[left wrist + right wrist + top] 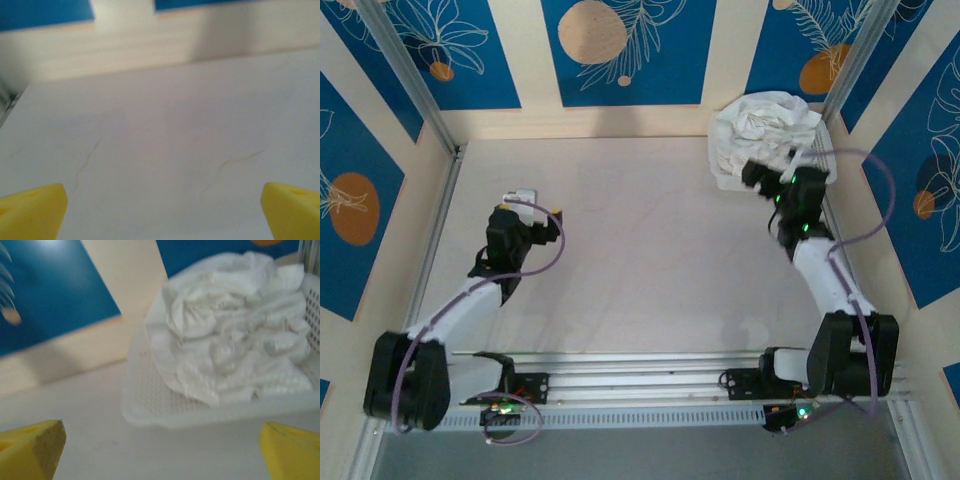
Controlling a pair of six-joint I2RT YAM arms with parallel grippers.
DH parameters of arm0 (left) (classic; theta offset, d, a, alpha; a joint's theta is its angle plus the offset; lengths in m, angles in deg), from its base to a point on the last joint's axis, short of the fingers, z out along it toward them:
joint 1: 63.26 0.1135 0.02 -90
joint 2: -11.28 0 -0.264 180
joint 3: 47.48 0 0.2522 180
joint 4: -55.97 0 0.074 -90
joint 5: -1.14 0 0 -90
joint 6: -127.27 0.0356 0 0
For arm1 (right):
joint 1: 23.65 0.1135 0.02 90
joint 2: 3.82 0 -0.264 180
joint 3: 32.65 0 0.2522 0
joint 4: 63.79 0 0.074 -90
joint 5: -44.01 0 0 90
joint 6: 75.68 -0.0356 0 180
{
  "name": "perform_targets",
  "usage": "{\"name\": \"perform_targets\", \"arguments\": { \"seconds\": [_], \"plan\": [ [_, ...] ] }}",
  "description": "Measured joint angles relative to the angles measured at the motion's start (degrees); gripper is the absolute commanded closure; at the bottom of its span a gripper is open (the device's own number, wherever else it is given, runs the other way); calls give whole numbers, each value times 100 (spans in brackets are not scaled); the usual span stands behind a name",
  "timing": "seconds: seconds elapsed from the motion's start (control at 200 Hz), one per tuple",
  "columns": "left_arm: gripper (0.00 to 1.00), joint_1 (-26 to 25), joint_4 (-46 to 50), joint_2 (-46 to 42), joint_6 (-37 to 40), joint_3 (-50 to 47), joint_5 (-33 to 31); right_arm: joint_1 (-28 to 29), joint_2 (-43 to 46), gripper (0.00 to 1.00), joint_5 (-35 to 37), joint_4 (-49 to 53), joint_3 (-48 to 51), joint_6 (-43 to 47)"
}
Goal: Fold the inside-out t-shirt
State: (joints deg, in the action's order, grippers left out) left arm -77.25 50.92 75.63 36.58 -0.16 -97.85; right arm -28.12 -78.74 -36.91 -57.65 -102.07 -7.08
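The white t-shirt [765,122] lies crumpled in a heap inside the white mesh basket [723,181] at the table's far right corner. In the right wrist view the t-shirt [235,325] bulges over the basket [150,395] rim. My right gripper [768,172] hovers just in front of the basket, open, its yellow fingertips [30,450] wide apart with nothing between them. My left gripper [534,203] rests over the bare table at the left, far from the shirt. It is open too, and its yellow fingertips [30,210] stand apart above the table surface [165,150].
A tall wood-toned wall [580,122] with blue panels borders the table's far side, with metal posts [410,75] at the corners. The basket sits close to the right post [855,60]. Bare table [640,250] stretches between the two arms.
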Motion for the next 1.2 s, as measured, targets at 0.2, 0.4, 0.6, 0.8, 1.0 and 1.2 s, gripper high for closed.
{"name": "perform_targets", "arguments": {
  "seconds": [0.2, 0.4, 0.6, 0.8, 1.0, 1.2],
  "plan": [
    [1, -789, 951, -660, -337, 446, 627, -332, -2396, 3, -310, 1770, -3248, -369],
    [1, -1228, 1598, -693, -503, 452, 1064, -522, -5351, 16, -575, 3609, -6415, -437],
    [15, -1276, 1766, -645, -555, 437, 1073, -540, -7997, 100, -990, 5709, -10192, -254],
    [26, -1287, 1801, -529, -546, 439, 1106, -597, -7967, 100, -1495, 6738, -10813, -144],
    [26, -1290, 1792, -542, -573, 442, 1141, -907, -6238, 100, -2017, 6896, -10024, -138],
    [26, -1292, 1849, -542, -879, 584, 1362, -323, -4505, 100, -2098, 6857, -10039, 44]
  ]
}}
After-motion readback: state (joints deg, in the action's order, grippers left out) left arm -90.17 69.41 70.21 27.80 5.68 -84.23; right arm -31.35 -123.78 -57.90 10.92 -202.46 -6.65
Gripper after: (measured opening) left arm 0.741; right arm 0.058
